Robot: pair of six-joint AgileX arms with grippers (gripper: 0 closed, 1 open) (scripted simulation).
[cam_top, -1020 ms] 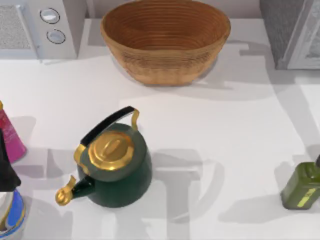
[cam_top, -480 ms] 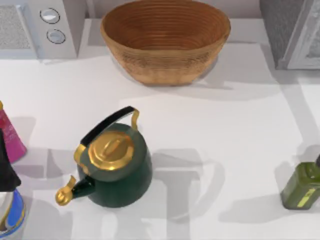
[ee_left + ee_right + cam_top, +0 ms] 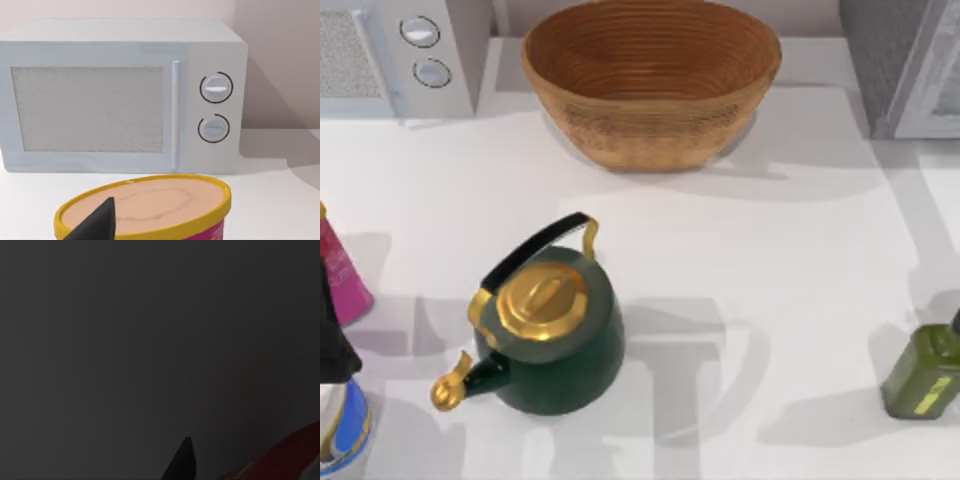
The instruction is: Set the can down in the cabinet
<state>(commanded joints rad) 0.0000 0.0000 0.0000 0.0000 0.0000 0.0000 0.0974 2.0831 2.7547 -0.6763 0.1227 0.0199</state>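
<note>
The cabinet [image 3: 882, 60] is the grey box at the table's back right corner, with a pale door frame beside it. The can is partly in view at the bottom right of the right wrist view. The right wrist view is dark. My left arm [image 3: 330, 335] is a black shape parked at the far left edge, over a pink tub [image 3: 342, 280]. In the left wrist view one black fingertip [image 3: 97, 222] hangs above that yellow-rimmed tub [image 3: 150, 205], in front of the microwave [image 3: 120, 95].
A wicker basket [image 3: 650, 80] stands at the back middle and a white microwave [image 3: 400, 55] at the back left. A dark green kettle [image 3: 550, 330] with a gold lid sits front left of centre. An olive-green bottle [image 3: 925, 370] is at the right edge.
Shadows on the table near the cabinet at the back right have shifted toward the right. The kettle, basket, bottle and left arm have not moved.
</note>
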